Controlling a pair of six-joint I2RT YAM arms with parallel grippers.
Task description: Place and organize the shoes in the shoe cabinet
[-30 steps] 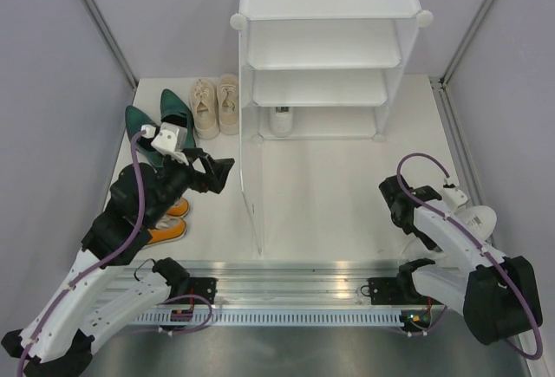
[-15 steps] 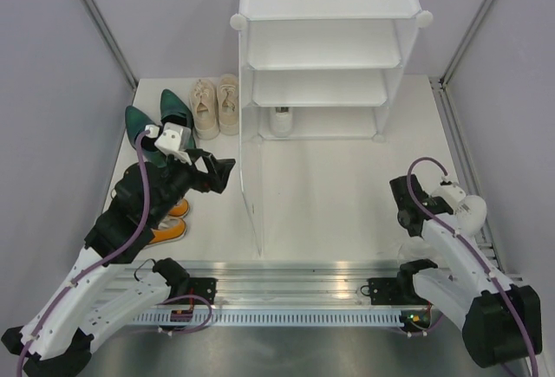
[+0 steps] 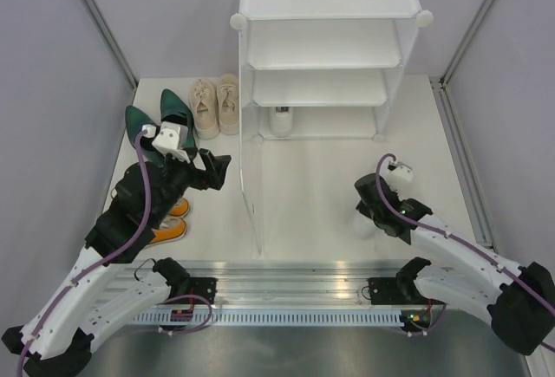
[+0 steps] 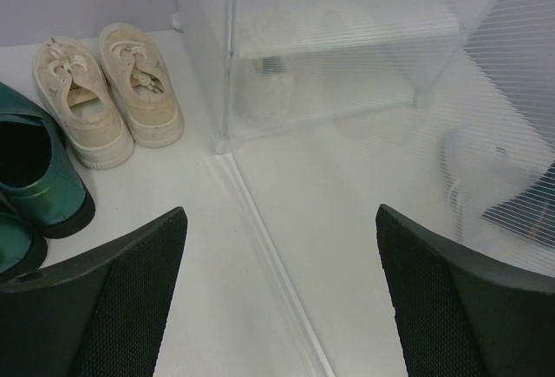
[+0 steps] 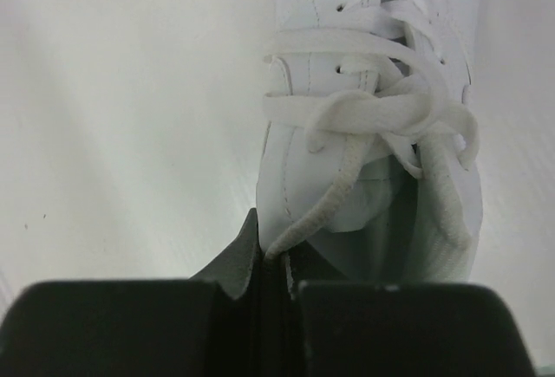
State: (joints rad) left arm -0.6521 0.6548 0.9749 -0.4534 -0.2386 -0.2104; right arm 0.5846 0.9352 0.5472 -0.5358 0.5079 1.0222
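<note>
Rt pincer clamping 1 white sneaker

Overhead view faces down; wrist views close, shoe cabinet shared.

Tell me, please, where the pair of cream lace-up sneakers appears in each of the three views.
Top external: cream lace-up sneakers upper left of centre, just left of the shoe cabinet.
Left wrist: upper left, heels toward the camera, beside the green heels.
Right wrist: not in it; only a white sneaker shows.
Shared landmark: the cabinet's translucent side panel, in top and left wrist views.
</note>
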